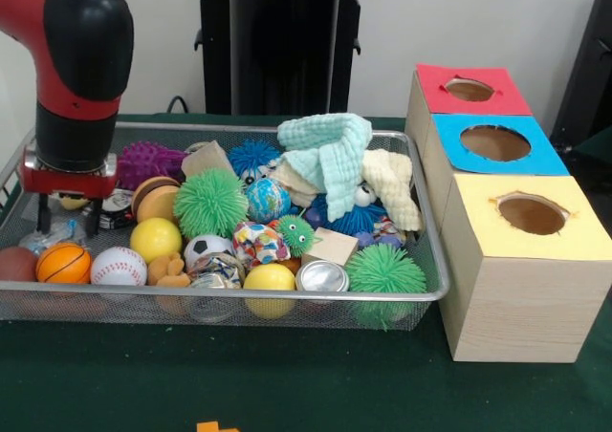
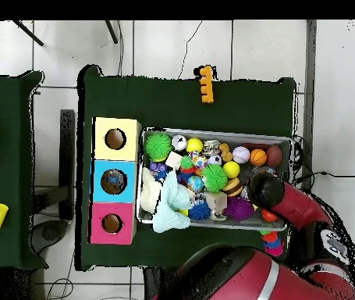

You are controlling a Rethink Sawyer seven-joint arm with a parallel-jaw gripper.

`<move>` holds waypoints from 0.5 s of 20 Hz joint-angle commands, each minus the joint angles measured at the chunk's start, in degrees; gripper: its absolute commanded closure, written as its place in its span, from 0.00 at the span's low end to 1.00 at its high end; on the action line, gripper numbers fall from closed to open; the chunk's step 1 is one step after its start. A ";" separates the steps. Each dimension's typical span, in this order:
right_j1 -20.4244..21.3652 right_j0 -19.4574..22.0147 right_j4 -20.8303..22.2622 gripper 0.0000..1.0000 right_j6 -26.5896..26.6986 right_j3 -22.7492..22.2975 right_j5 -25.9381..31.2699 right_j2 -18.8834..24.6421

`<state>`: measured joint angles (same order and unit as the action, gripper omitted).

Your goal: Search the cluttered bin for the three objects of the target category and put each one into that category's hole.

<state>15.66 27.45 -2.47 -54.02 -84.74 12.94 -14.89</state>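
The wire bin [image 1: 421, 293] sits on the green table [image 1: 287, 384], packed with balls, spiky toys and cloths. Just beside the bin stand three wooden boxes in a row, each with a round hole on top: a yellow-topped box [image 1: 526, 260], a blue-topped box [image 1: 492, 145] and a red-topped box [image 1: 470, 90].

The hand [image 1: 67, 224] hangs low inside the bin at the end farthest from the boxes; it is open, its fingers spread wide apart. Just beside the hand, on the bin's front side, lie a small basketball [image 1: 63, 262] and a baseball [image 1: 119, 267]. A little further toward the boxes sit a yellow ball [image 1: 156, 239] and a green spiky ball [image 1: 210, 203].

Near the middle of the bin is a soccer ball [image 1: 207, 248], with a second yellow ball [image 1: 270, 277] and a metal can [image 1: 321, 277] at the front wall. A mint cloth [image 1: 330, 150] is heaped at the boxes' end of the bin, well apart from the hand.
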 commanded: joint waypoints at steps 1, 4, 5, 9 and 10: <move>-4.22 -5.73 -3.24 0.00 -22.87 -5.47 -9.02 -3.61; -7.53 -14.54 -7.66 0.00 -27.78 -5.56 -11.83 -13.01; -8.70 -17.08 -9.63 0.00 -29.25 -6.18 -13.26 -15.51; -12.15 -22.62 -15.58 0.00 -32.19 -8.47 -15.68 -19.81; -12.48 -23.87 -16.60 0.00 -32.76 -9.19 -15.71 -20.53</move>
<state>9.24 9.40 -11.51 -64.17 -87.99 1.62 -30.12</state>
